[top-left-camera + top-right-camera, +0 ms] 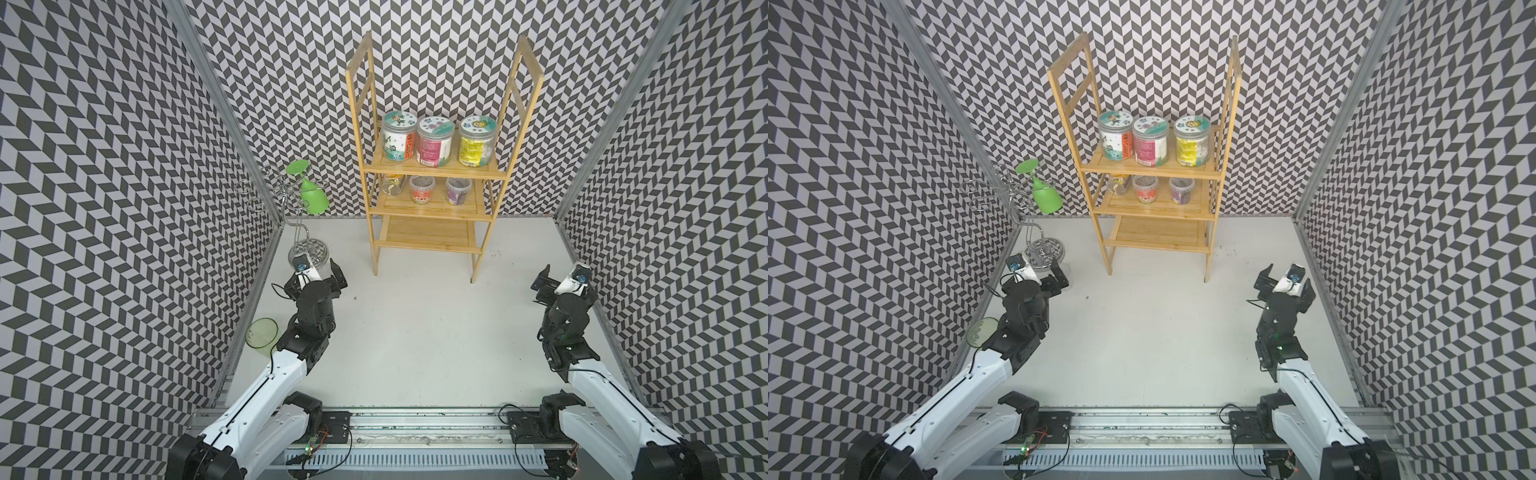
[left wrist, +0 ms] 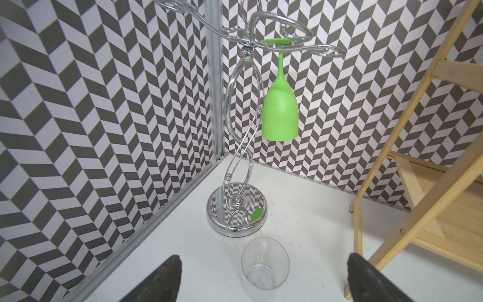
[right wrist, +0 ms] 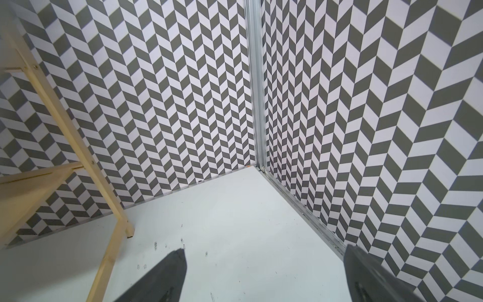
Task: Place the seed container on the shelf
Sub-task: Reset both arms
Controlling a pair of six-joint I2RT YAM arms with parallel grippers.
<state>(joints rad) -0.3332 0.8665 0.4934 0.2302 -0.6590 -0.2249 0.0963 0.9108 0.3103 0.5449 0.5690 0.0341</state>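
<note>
Bamboo, light yellow: the shelf (image 1: pixel 428 235) stands at the far middle of the white counter (image 1: pixel 415 332), against the chevron wall. Only the top views show its load. On the upper tier three tall jars (image 1: pixel 434 143) stand in a row. On the middle tier a red-labelled seed container (image 1: pixel 422 190) and a purple-labelled seed container (image 1: pixel 457 191) stand upright side by side, long axes vertical, with dark contents showing at the top. Left of them a small jar (image 1: pixel 392 185) lies on its side, its long axis slanting from far right to near left. Which of these the task means cannot be told.

The wrist views catch only the shelf's legs, side rails and parts of its boards. The left wrist view alone shows clearly a clear tumbler (image 2: pixel 265 264) on the counter just ahead of the left tool (image 2: pixel 263 257). Near it is a chrome wire stand (image 2: pixel 235 230), from which a green wine glass (image 2: pixel 279 112) hangs bowl down. A green-tinted tumbler (image 1: pixel 262 336) beside the left arm appears in the top views only. The left tool and the right tool (image 3: pixel 264 249) each have fingers wide apart, gripping nothing, well short of the shelf.
</note>
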